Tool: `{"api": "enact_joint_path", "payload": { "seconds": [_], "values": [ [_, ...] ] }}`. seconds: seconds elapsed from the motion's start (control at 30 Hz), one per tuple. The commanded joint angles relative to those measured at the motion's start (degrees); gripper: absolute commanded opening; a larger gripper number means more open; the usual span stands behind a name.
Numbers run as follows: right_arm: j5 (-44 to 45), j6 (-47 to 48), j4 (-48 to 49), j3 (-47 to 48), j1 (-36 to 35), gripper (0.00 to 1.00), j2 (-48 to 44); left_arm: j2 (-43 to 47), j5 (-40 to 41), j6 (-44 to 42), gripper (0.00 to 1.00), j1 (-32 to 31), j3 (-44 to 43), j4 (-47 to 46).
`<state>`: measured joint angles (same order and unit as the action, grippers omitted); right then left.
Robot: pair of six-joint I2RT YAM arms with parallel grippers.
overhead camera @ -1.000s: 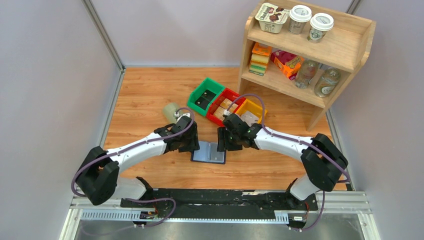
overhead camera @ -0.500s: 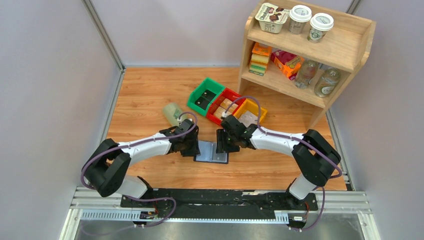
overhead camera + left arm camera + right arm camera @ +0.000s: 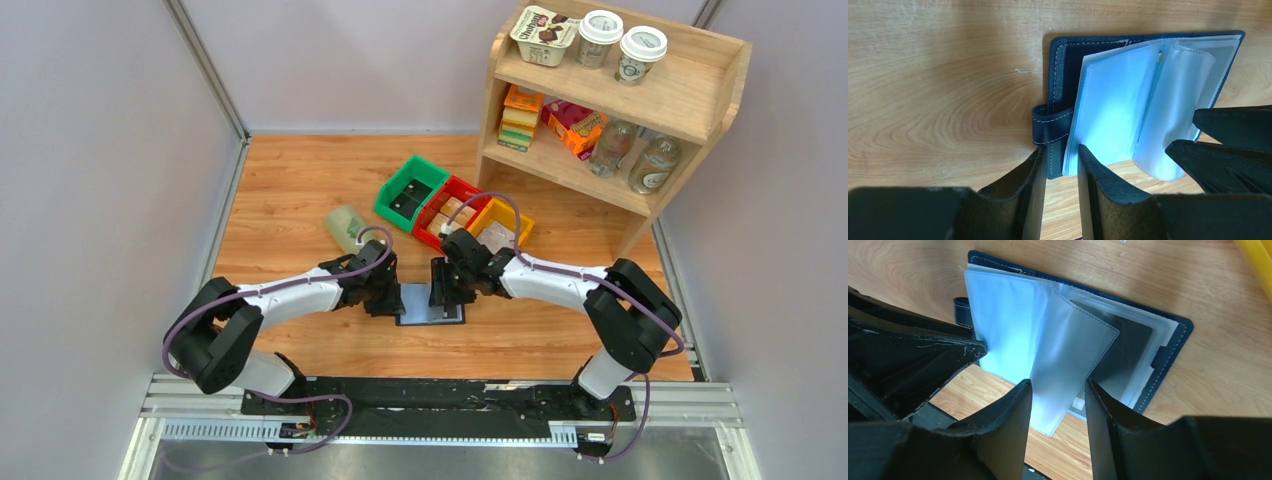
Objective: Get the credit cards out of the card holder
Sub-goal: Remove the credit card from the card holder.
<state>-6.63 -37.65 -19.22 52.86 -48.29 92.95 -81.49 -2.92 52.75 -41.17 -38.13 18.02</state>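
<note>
Over the wooden table (image 3: 290,190), seen from above, both arms converge on the navy card holder (image 3: 432,312), which lies open on the boards just in front of the green bin (image 3: 410,192), red bin (image 3: 447,210) and yellow bin (image 3: 502,222). The left gripper (image 3: 390,299) meets its left edge and the right gripper (image 3: 441,294) reaches over its middle, a split that looks meant to let one arm anchor the case while the other works the pages. At the left wrist, the jaws stand parted over the cover's near edge right beside the snap tab (image 3: 1050,124), apparently to pin the holder so it cannot slide, and pale blue sleeves (image 3: 1113,107) fan up from the spine. At the right wrist, the fingers (image 3: 1023,405) stand parted, gripping nothing, and straddle one clear sleeve (image 3: 1068,355) that stands raised off the stack, probably lined up for a pinch on its free end. No credit cards lie outside the holder. Any cards appear to sit tucked in the sleeves, so extraction is judged not yet begun.
</note>
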Motion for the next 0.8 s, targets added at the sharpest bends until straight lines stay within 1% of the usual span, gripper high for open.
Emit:
{"api": "enact_joint_path", "payload": {
  "seconds": [0.0,0.1,0.2,0.33,0.47,0.6,0.77],
  "values": [
    [-3.29,1.17,3.75,2.51,-0.13,0.46,-1.19,-0.24,-2.18,1.39,0.36,-0.05,0.77,-1.06],
    [-6.45,1.09,6.12,3.12,-0.22,0.48,-1.37,0.02,-2.62,1.83,0.36,-0.05,1.13,-1.76],
    [-9.09,0.74,8.58,4.09,-0.22,0.5,0.39,1.77,-2.53,2.53,0.36,-0.05,2.35,-2.9],
    [-11.73,0.12,12.36,4.97,-0.49,0.51,3.81,5.54,-1.13,4.37,0.37,-0.05,4.64,-4.66],
    [-15.16,-1.11,14.47,6.29,-0.66,0.54,8.64,9.5,1.68,5.78,0.4,-0.05,6.14,-2.56],
    [-16.39,-1.46,15.01,6.64,-0.75,0.55,11.38,13.81,2.74,7.28,0.43,-0.05,8.51,-0.88],
    [-16.04,-0.15,12.99,7.78,-0.75,0.58,11.03,20.22,6.07,7.01,0.47,-0.05,9.48,1.49]
  ]
}}
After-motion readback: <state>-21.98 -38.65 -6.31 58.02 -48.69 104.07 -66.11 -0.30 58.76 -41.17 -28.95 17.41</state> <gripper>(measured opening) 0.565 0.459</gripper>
